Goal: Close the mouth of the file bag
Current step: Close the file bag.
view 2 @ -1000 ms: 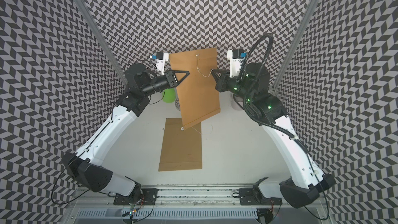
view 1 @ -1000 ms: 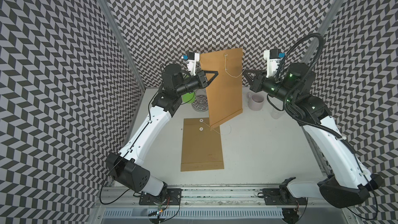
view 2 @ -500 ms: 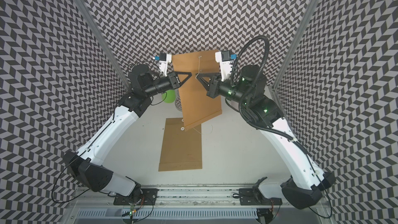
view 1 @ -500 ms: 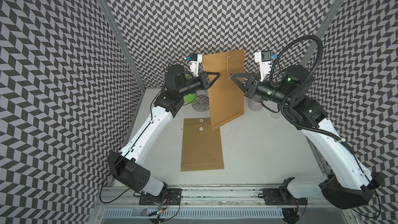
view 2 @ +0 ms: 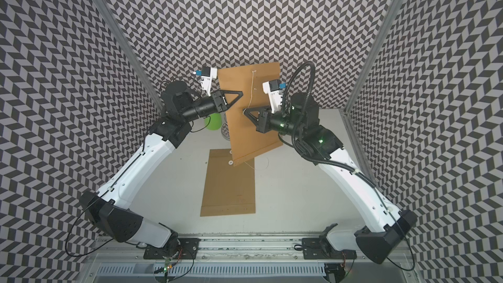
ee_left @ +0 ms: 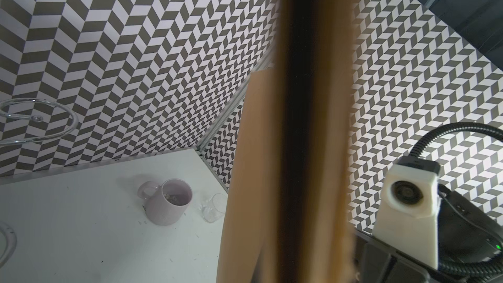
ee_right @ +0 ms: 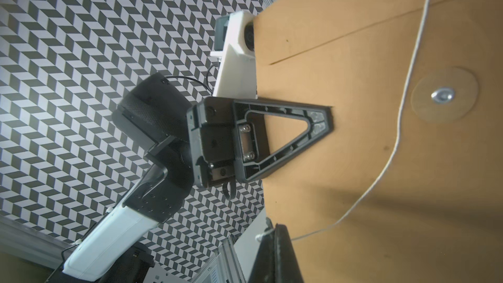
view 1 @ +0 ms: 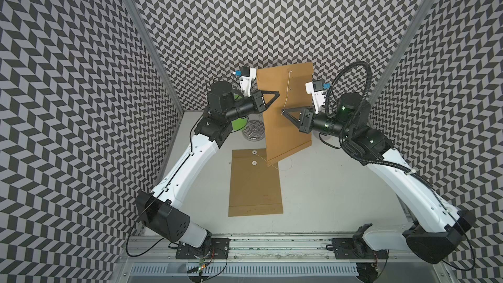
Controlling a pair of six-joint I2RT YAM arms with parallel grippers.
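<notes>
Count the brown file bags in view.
2. The upright file bag is gripped by the left tool, its string pinched by the right tool; the flat file bag lies on the table.

What the hanging file bag (view 1: 285, 121) hides
In both top views it covers the 1 o'clock corner of the flat bag (view 1: 254, 186); the left arm half covers the green cup (view 1: 239, 125) at the file bag's 9 o'clock. In the left wrist view it is a blurred brown band hiding part of the clear glass (ee_left: 213, 208). The right gripper (ee_right: 272, 227), string (ee_right: 402, 121) at its tip, is cut by the picture's edge.
</notes>
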